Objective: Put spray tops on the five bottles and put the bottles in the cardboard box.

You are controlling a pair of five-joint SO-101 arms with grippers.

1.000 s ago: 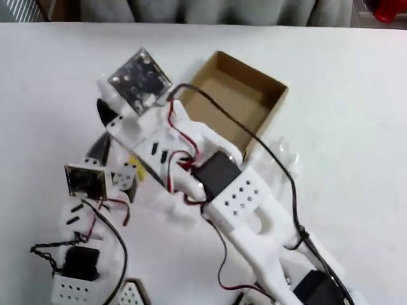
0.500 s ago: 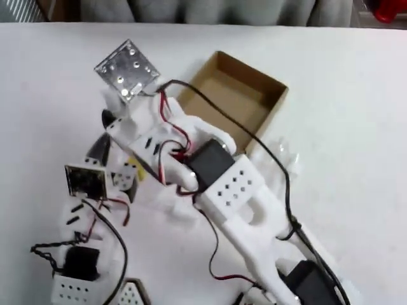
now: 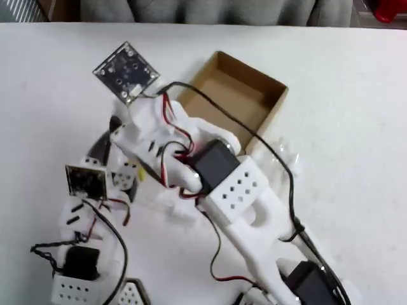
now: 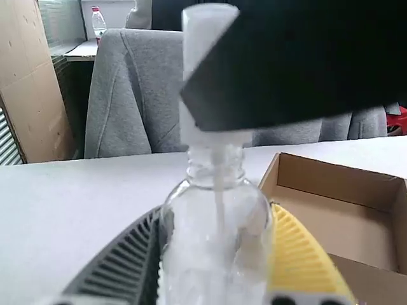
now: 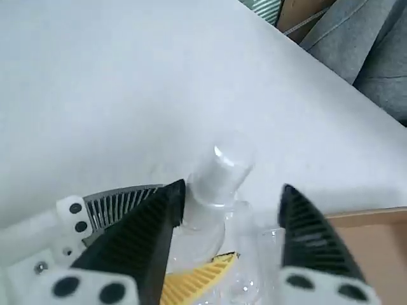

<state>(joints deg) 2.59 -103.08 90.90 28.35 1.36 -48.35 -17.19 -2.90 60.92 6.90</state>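
Left pincer (image 4: 216,257): we are seeing it clamping the clear bottle (image 4: 216,216) by the belly, grey finger one side, yellow the other, and holding it upright.
Bottle: we are finding it near the cardboard box (image 4: 337,210) but outside it, neck up, not boxed yet.
Spray top (image 4: 202,38): we are watching it sitting on the neck with its tube hanging down inside. We cannot tell whether it is fully seated.
Right pincer (image 5: 232,190): we are looking at its black jaws standing apart, straddling the top from above, with one jaw right against the cap.
Step in hand: we are judging this to be the fitting of the top. We are wanting the right pincer closing squarely on the cap and working straight down the line of the neck, with the left grip firm so the bottle is not tipping.
Cardboard box: we are noting it lying open on the white table (image 3: 343,82), over to the right, ready for the bottle afterwards.
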